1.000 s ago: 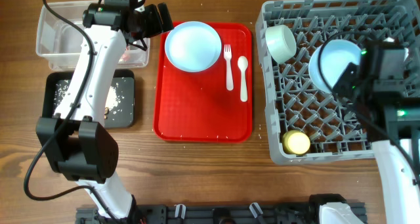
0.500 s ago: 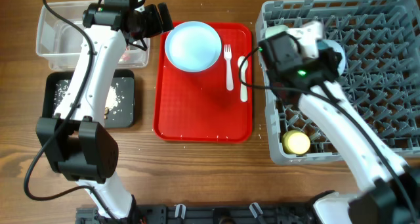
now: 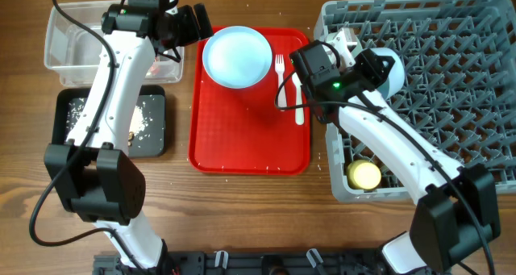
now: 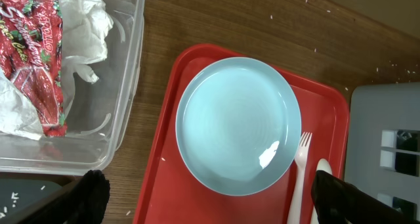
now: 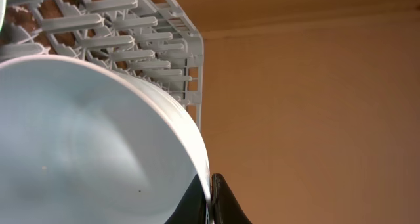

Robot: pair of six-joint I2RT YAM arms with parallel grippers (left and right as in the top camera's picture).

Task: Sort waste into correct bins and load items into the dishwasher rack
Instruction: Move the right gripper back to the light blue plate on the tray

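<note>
At the far left, the tub is holding the wrapper and the napkin. Just nearer, the black tray is carrying crumbs. I am hovering my left end effector over the tub's right wall, its fingers spread wide and gripping nothing. To its right the plate is lying at the far end of the red tray, with the fork and spoon side by side just right of it. I am reaching my right arm across the left edge of the rack. My right end effector is pinching the rim of a bowl, which is tilting on edge over the rack's far-left part; I cannot tell whether it is touching the pegs. The cup is sitting in the rack's near-left corner.
</note>
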